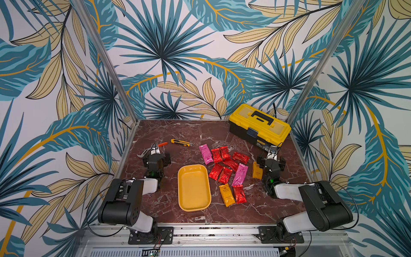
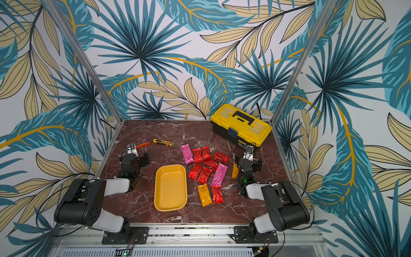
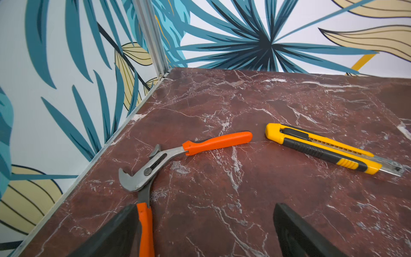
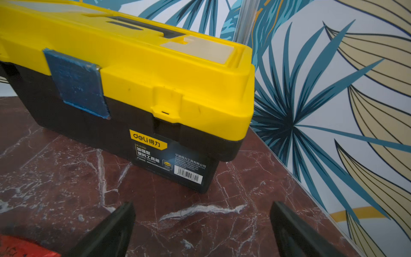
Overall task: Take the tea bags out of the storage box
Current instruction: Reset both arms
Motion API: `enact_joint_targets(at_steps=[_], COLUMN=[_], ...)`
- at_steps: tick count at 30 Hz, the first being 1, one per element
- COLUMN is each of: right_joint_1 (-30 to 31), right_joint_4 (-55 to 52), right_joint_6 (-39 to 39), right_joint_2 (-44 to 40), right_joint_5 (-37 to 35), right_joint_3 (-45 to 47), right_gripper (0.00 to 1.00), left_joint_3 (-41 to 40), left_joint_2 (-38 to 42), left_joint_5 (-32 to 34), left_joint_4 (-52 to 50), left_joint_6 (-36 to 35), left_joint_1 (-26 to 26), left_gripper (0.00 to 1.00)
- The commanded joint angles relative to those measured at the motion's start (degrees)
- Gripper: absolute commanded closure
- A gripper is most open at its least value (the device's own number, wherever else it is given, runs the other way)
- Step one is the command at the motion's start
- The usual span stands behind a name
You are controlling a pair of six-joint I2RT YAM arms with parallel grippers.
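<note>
Mustard box (image 1: 194, 189) is sitting empty mid-table (image 1: 155, 133). The bags (image 1: 230, 163) are all lying loose at its 1 to 4 o'clock, so the task is not looking done. Left tool (image 3: 205, 207) and right tool (image 4: 202, 204) are both hanging released, gripping nothing. The right arm (image 1: 287, 191) is covering part of one orange bag (image 1: 256, 171), so I'm not trusting an exact count.

The 2 arms sit folded in both top views. The left arm (image 1: 124, 200) and the right arm (image 1: 322, 200) each rise from a base at the near edge, bend back at a bulky black joint, then reach forward along a white link to a black wrist. The left gripper (image 3: 204, 215) and the right gripper (image 4: 202, 213) both have their jaws spread wide, with the 2 black fingers (image 4: 115, 229) of each well apart and angled forward and down.
</note>
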State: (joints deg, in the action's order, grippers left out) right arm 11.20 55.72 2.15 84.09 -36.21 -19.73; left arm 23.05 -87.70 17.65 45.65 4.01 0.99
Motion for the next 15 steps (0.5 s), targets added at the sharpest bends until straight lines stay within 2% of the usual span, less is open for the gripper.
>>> enact_joint_targets(at_steps=[1,2,3,4,5,6,7,10,15], right_joint_1=[-1.8,-3.2,-3.5,-3.6,-4.1,-5.2,-5.7,-7.1,-7.3], right_joint_4=[1.4,1.5,7.1,8.7,-1.1,-5.1,-1.7,-5.8,-4.6], right_joint_6=[-1.7,-2.7,-0.4,0.3,-2.5,-4.1,-3.3,-5.3,-5.1], right_joint_2=[-0.7,0.3,3.9,5.5,2.5,1.8,3.6,2.4,2.3], right_joint_5=[8.8,12.5,14.0,13.9,14.0,15.3,15.6,17.2,17.3], right_joint_3=[1.4,1.8,1.9,1.0,-1.1,-2.4,-2.2,-3.1,-2.6], right_gripper=[0.01,0.00,0.00,0.01,0.00,0.00,0.01,0.00,0.01], left_joint_3=[-2.4,-1.6,-0.6,-0.9,-1.5,-1.3,-0.9,-0.9,-0.8], left_joint_2=[-1.3,-0.1,1.1,0.7,0.0,0.1,0.7,0.6,0.7], left_joint_5=[-4.1,-4.2,-4.2,-4.2,-4.0,-4.0,-4.0,-4.1,-4.1], left_joint_4=[9.8,6.4,2.3,3.8,5.9,5.4,3.6,3.7,3.5], left_joint_6=[-0.4,-0.2,0.5,0.4,0.2,0.2,0.3,0.4,0.4], left_joint_1=[-1.3,-1.3,-1.3,-1.4,-1.4,-1.3,-1.3,-1.4,-1.4], left_gripper=[0.00,0.00,0.00,0.00,0.00,0.00,0.00,0.00,0.00])
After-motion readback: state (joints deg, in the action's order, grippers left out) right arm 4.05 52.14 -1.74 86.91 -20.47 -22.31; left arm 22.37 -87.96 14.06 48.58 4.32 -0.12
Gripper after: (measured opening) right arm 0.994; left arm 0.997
